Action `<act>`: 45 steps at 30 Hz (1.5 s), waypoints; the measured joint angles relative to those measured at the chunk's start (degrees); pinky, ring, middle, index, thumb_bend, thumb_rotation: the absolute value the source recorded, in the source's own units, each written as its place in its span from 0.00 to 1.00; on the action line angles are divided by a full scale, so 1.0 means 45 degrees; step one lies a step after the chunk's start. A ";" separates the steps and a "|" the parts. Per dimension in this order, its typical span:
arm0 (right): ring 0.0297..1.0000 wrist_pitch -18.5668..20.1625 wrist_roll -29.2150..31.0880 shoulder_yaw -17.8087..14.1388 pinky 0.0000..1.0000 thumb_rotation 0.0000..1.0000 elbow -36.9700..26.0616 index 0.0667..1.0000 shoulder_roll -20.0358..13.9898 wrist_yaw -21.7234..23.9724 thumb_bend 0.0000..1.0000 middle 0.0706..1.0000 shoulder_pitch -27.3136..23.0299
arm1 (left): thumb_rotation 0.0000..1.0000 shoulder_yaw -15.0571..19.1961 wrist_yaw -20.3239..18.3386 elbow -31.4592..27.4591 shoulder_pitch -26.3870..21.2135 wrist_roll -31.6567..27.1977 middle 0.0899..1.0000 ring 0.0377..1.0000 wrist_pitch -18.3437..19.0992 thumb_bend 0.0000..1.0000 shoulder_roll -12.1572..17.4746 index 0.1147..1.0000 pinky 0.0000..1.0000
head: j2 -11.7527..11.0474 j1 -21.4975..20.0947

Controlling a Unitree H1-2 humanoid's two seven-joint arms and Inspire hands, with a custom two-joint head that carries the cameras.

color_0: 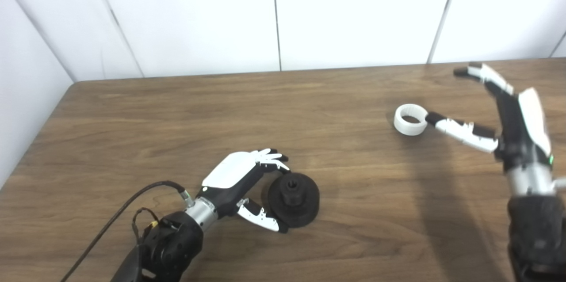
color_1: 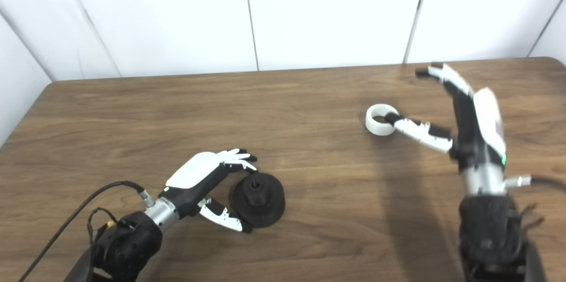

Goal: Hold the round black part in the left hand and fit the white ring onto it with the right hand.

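The bench [color_0: 309,109] is bare wood between the round black part [color_0: 293,200] and the white ring [color_0: 410,119], so a hand could slide across there with nothing to bump. Behind the black part, the wood runs free all the way to the white wall [color_0: 274,12], which blocks the far side. The left hand [color_0: 247,184] wraps the black part's left side, fingers above and thumb below, so that side is shut off. Its right side is free. The left hand's cable [color_0: 115,215] arches above the wood left of the black part. The right hand [color_0: 499,114] stands spread wide, far to the right of the black part, its thumb tip held above the wood, clear of the ring.
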 measured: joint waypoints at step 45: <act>1.00 -0.0607 -0.1176 0.2168 1.00 0.31 0.8478 0.66 -0.0747 0.1084 0.97 0.94 -0.3440 | 0.29 0.0050 -0.0035 0.0058 -0.0028 -0.0023 0.88 0.96 -0.0059 0.78 -0.0116 0.54 0.94 | -0.0254 -0.0156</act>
